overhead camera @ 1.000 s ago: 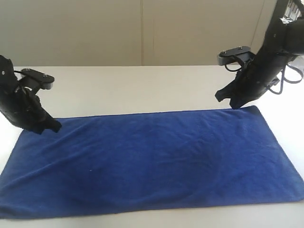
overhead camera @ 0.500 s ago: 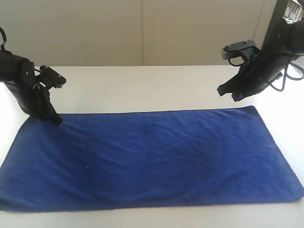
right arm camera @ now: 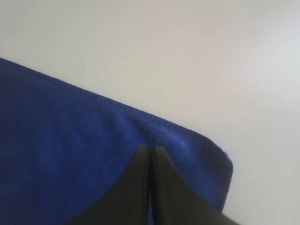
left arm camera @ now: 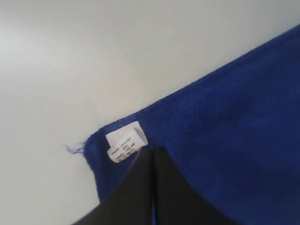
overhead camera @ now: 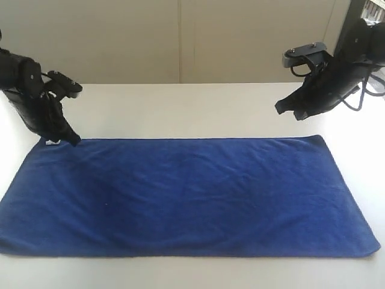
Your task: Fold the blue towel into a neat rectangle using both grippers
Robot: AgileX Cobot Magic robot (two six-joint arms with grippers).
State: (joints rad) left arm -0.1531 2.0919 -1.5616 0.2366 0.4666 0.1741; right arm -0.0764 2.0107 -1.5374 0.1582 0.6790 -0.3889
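Note:
The blue towel lies spread mostly flat on the white table, long side running left to right. Its white tag sits at the far left corner. My left gripper is above the table at that corner, fingers closed on the cloth just beside the tag, holding the corner up. My right gripper hangs above the table behind the far right corner. It is shut too, with the towel corner below it and apart from it.
A pale wall rises behind the table's far edge. Bare tabletop shows beyond the towel's right end, and a narrow strip along the near edge. Black cables hang by the right arm.
The towel's far edge has slid back and the cloth lies flatter. My left gripper moved back with the left corner. My right gripper rose off the right corner.

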